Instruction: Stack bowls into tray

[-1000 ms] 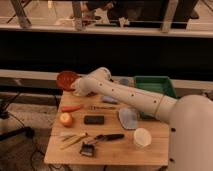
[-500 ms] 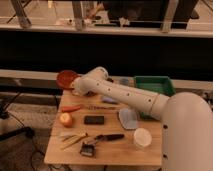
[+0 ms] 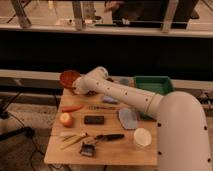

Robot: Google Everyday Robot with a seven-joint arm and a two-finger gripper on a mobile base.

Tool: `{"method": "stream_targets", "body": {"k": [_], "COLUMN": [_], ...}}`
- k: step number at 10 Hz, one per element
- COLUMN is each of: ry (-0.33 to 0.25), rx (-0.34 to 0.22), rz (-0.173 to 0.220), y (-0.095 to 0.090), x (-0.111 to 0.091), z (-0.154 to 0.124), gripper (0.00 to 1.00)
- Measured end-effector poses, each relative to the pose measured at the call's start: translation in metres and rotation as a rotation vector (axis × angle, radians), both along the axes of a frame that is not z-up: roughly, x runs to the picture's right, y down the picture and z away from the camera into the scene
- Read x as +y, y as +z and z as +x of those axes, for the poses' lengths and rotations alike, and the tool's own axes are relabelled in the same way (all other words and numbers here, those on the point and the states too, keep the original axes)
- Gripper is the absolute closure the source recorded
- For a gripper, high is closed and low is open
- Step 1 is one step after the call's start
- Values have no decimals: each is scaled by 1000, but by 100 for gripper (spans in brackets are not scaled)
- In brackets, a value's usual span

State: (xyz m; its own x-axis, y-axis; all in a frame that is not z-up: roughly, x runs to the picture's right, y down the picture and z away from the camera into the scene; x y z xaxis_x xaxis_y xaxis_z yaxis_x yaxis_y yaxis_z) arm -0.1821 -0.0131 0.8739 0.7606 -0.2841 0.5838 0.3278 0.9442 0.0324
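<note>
The red-orange bowl (image 3: 68,78) is held in the air over the table's back left corner. My gripper (image 3: 79,88) is at the end of the white arm (image 3: 125,95), holding this bowl on its right rim side, over the table. The wrist covers it. The dull purple bowl is hidden, and I cannot tell if it lies behind the arm. The dark green tray (image 3: 153,83) stands at the back right of the table, and the arm crosses in front of its left end.
On the wooden table (image 3: 115,150) lie a carrot (image 3: 72,107), an orange fruit (image 3: 65,119), a black block (image 3: 94,119), a black-handled tool (image 3: 107,136), a pale blue-grey pad (image 3: 128,118), a white cup (image 3: 142,137) and a small grey-blue cup (image 3: 123,81).
The arm's end has kept hold of the red-orange bowl, shifting only slightly. The things on the table have not moved.
</note>
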Motion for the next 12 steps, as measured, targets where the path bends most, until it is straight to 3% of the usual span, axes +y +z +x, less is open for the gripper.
{"method": "stream_targets", "body": {"k": [12], "ry": [6], "rx": [53], "rz": [-7], "y": [36], "x": [-19], "z": [-9], "gripper": [100]}}
